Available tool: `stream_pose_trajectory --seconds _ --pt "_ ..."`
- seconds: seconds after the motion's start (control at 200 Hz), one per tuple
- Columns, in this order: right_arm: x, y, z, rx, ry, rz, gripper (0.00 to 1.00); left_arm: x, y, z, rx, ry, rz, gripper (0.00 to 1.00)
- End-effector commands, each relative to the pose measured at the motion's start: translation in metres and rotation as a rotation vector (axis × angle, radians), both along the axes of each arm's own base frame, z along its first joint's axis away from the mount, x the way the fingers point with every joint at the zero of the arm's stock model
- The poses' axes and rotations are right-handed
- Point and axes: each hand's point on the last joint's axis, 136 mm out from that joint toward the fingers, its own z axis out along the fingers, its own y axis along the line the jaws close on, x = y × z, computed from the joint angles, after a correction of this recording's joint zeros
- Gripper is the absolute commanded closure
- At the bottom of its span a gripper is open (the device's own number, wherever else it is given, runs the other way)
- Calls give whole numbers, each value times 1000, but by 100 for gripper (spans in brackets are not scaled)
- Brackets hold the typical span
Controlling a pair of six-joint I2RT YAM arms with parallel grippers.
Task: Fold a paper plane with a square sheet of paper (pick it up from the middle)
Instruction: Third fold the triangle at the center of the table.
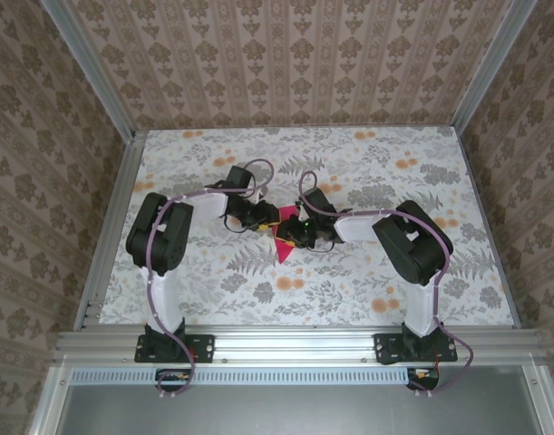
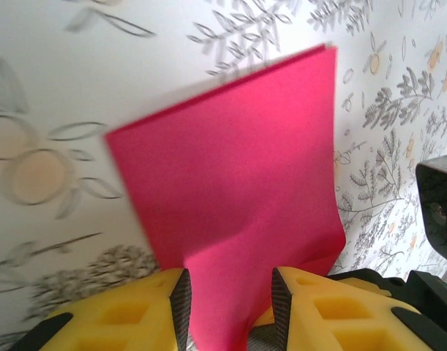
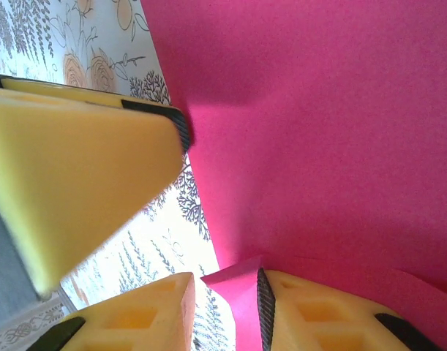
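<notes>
2 pairs of yellow fingers are seen meeting over the middle of the flowered counter [image 1: 376,290], with the pink sheet of paper [image 2: 245,190] lying under and between them. The sheet is folded over once, and a doubled edge is visible at its far end. Its long axis is laid straight away from the left fingers [image 2: 121,318], with the far corner pointed away from them. The left fingers are spread, and the sheet's near end runs into their gap. The right fingers [image 3: 318,314] are spread too, with 1 curled corner of the sheet lying against 1 inner face.
</notes>
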Motion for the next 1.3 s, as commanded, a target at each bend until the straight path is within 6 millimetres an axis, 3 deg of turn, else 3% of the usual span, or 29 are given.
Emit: stream_pose_trajectory --seconds 0.0,0.215,0.365,0.46,0.49,0.725,1.295 --pt "-15 -19 -29 -105 64 -19 70 6 14 18 -47 -10 49 63" --pt "-16 -23 -33 -141 73 -19 92 -3 18 30 -75 -12 46 66" --pt "-16 -25 -33 -159 77 -17 99 -18 6 30 -80 0 -4 74" --pt "-17 -27 -35 -168 81 -20 100 -26 -1 28 -79 14 -33 81" --pt "-17 -27 -35 -167 82 -22 100 -36 -12 26 -76 21 -67 83" --pt "-17 -27 -35 -163 82 -27 100 -50 -17 13 -60 63 -81 98" --pt "-17 -28 -38 -170 89 -39 100 -60 -9 -12 60 104 -83 100"
